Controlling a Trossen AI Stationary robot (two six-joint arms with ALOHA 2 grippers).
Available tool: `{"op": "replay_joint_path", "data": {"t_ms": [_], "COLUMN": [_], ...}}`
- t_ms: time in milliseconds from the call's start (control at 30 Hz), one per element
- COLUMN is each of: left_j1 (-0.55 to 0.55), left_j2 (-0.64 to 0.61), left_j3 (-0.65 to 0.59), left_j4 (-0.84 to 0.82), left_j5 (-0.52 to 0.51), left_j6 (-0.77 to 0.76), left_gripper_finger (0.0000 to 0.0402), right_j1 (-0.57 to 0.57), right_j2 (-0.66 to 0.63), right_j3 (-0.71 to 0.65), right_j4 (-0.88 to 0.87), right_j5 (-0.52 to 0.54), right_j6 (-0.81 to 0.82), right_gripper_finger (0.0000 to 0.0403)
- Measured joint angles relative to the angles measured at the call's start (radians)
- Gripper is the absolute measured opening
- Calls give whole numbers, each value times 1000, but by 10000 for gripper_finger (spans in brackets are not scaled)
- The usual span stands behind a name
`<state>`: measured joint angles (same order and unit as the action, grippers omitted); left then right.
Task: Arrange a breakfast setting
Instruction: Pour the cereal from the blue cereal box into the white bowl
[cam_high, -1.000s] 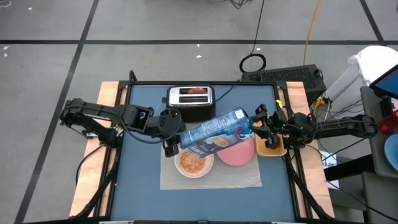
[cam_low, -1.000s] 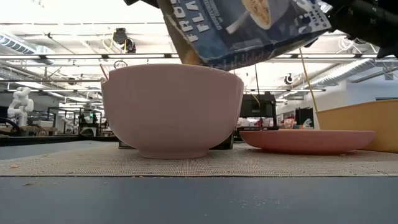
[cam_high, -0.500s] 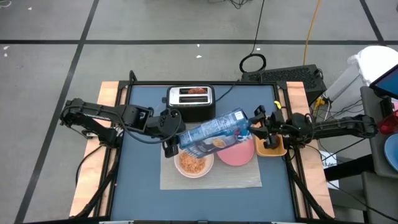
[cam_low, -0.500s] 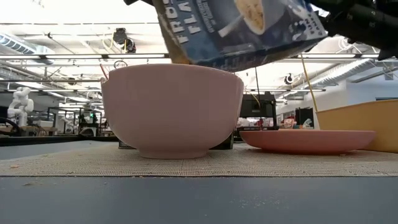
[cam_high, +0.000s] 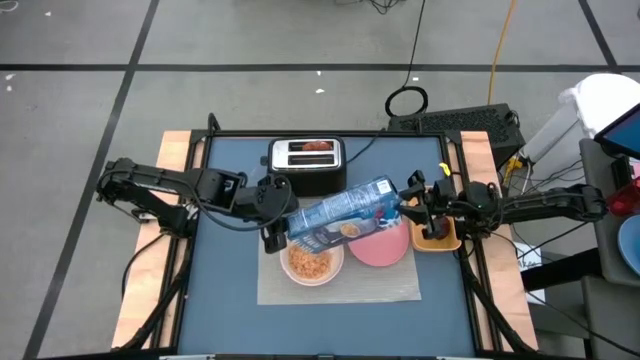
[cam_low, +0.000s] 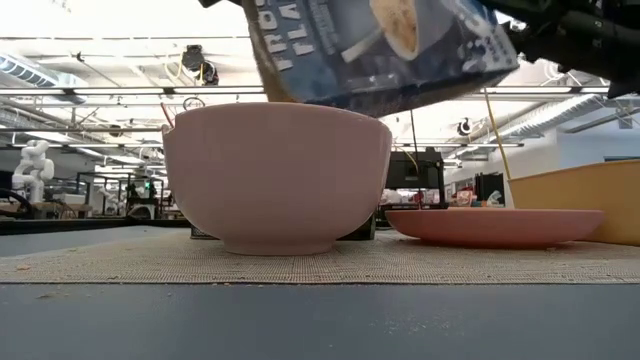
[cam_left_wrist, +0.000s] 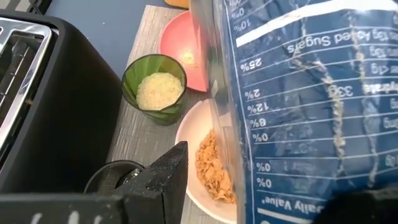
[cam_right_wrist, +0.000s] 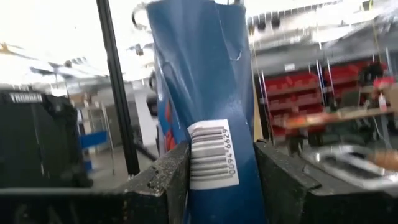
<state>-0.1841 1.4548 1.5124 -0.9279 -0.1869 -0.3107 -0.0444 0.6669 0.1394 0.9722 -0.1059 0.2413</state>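
Pouring step, by my read — blue cereal box (cam_high: 345, 212) held tipped over the white bowl (cam_high: 311, 264) on the grey mat (cam_high: 400, 285), right gripper (cam_high: 408, 203) pinching an end; next, level it and set it down gently.

Grey floor (cam_high: 250, 40), black tape lines (cam_high: 140, 40)

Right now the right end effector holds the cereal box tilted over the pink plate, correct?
Not quite: the cereal box, held by the right end effector, tilts over the white bowl, as the high view shows. The pink plate sits beside it.
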Motion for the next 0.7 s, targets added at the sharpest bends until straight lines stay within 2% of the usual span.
{"op": "replay_joint_path", "data": {"t_ms": [100, 267, 433, 700], "left_j1": [0, 0, 0, 0], "left_j2": [0, 0, 0, -1], "left_j3": [0, 0, 0, 0], "left_j4": [7, 0, 11, 2], "left_j5": [-1, 1, 0, 2], "left_j6": [-2, -1, -1, 0], "left_gripper_finger": [154, 154, 154, 154], "right_j1": [0, 0, 0, 0], "right_j2": [-1, 0, -1, 0], "right_j3": [0, 0, 0, 0], "right_j4": [20, -65, 23, -27], "right_j5": [0, -1, -4, -22], "right_j6": [0, 11, 8, 8], "right_gripper_finger": [155, 155, 155, 155]}}
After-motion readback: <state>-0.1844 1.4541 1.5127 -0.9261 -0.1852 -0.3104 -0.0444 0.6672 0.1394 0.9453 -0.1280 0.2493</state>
